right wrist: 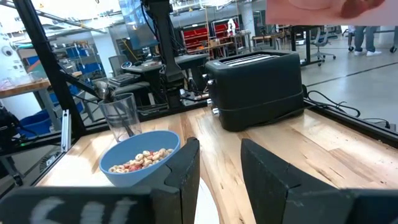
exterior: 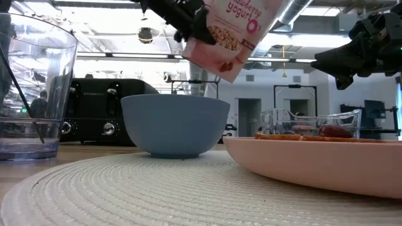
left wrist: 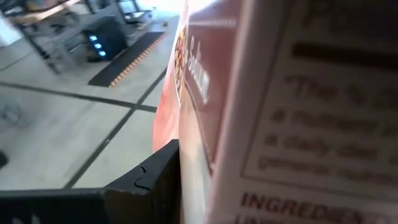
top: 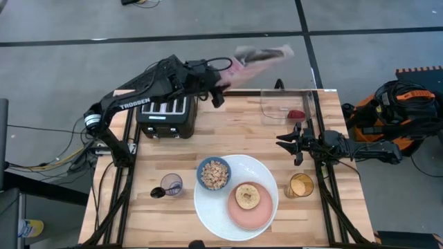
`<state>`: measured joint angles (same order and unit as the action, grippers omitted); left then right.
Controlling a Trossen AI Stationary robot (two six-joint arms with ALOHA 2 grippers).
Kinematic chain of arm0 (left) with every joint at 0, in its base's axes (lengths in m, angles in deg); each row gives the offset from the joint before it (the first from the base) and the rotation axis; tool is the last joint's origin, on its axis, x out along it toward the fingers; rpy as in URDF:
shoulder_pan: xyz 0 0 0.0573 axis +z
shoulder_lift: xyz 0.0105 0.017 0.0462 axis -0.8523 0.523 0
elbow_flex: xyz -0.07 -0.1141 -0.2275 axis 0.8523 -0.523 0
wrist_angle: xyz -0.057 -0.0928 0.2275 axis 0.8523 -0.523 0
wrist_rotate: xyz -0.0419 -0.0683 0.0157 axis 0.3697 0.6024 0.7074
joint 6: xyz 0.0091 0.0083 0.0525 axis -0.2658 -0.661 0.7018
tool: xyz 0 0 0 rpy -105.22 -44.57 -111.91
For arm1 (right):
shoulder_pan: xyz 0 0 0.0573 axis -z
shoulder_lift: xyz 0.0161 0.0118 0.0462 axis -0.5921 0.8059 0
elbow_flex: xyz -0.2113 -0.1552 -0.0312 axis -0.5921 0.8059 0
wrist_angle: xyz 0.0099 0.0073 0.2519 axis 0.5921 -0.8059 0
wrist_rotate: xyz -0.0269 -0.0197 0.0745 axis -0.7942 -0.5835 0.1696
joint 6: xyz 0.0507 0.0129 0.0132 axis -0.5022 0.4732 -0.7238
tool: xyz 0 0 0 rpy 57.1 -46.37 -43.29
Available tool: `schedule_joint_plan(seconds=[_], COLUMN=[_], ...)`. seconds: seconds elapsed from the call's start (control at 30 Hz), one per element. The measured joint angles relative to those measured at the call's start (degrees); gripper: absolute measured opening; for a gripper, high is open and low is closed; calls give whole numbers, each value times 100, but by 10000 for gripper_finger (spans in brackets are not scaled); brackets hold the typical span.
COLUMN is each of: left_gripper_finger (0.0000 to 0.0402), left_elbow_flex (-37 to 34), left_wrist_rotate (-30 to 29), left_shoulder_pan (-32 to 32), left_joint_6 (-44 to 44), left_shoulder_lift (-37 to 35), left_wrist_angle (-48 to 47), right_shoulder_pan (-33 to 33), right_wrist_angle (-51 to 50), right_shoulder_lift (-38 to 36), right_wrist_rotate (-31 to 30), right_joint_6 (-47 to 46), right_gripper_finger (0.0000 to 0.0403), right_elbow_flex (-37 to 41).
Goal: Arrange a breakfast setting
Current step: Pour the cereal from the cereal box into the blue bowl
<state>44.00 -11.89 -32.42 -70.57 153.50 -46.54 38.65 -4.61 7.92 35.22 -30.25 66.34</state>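
Note:
My left gripper (top: 220, 84) is shut on the tall pink-white cereal box (top: 259, 55), held in the air over the table's far edge beside the black toaster (top: 166, 114). The blue bowl (top: 214, 173) holds cereal and sits on the large white placemat (top: 208, 207). The pink plate (top: 239, 218) with the bagel half (top: 247, 196) also sits on it. The black spoon (top: 156, 192) stands in a clear glass (top: 171, 184). The red fruit (top: 296, 114) lies in a clear container (top: 280, 104). My right gripper (top: 289, 142) is open and empty, near that container. My left gripper pinches the cereal box between its two fingers near one end (top: 228, 75). One dark finger (left wrist: 155, 180) lies flat against a printed side of the box (left wrist: 205, 143). The box is lifted clear and tilted, reaching away from the gripper past the table's far edge (exterior: 229, 28).
A glass of orange juice (top: 300, 185) stands right of the white placemat. The toaster takes up the far left corner. Bare wood lies between the toaster, the clear container and the placemat. A woven placemat (exterior: 157, 188) fills the low view's foreground.

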Motion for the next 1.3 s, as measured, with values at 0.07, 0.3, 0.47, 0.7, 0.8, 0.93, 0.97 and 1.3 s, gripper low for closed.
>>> schedule_joint_plan(seconds=[0.07, 0.3, 0.47, 0.7, 0.8, 0.93, 0.97, 1.3], left_gripper_finger=[181, 181, 181, 181, 181, 181, 181, 181], left_elbow_flex=[-198, -1067, -1712, -2558, -2671, -2671, -2671, -2668], left_wrist_rotate=[-189, -1439, -2657, -3628, -3819, -3901, -3897, -4563], left_shoulder_pan=[0, -149, -373, -704, -838, -973, -1012, -1604], left_joint_6=[-320, -1138, -1850, -2517, -2656, -3107, -3213, -3466], left_shoulder_lift=[0, -2, -4, -7, 145, 462, 551, 1325], left_wrist_angle=[387, 1847, 2527, 3563, 3794, 3952, 3969, 4699], right_shoulder_pan=[0, -1, -2, -1, 0, -7, -7, 0], right_wrist_angle=[1, 1, 1, 1, 1, 3, 5, -2], right_shoulder_lift=[0, -1, -1, -1, 0, 0, -2, -2], right_wrist_rotate=[-1, 0, -1, 0, 1, 141, 156, 136], right_joint_6=[0, -1, 0, 0, -1, -1, -1, -1], right_gripper_finger=[139, 139, 139, 139, 139, 139, 139, 139], right_elbow_flex=[-1, 1, 1, -1, 2, 1, 1, 2])
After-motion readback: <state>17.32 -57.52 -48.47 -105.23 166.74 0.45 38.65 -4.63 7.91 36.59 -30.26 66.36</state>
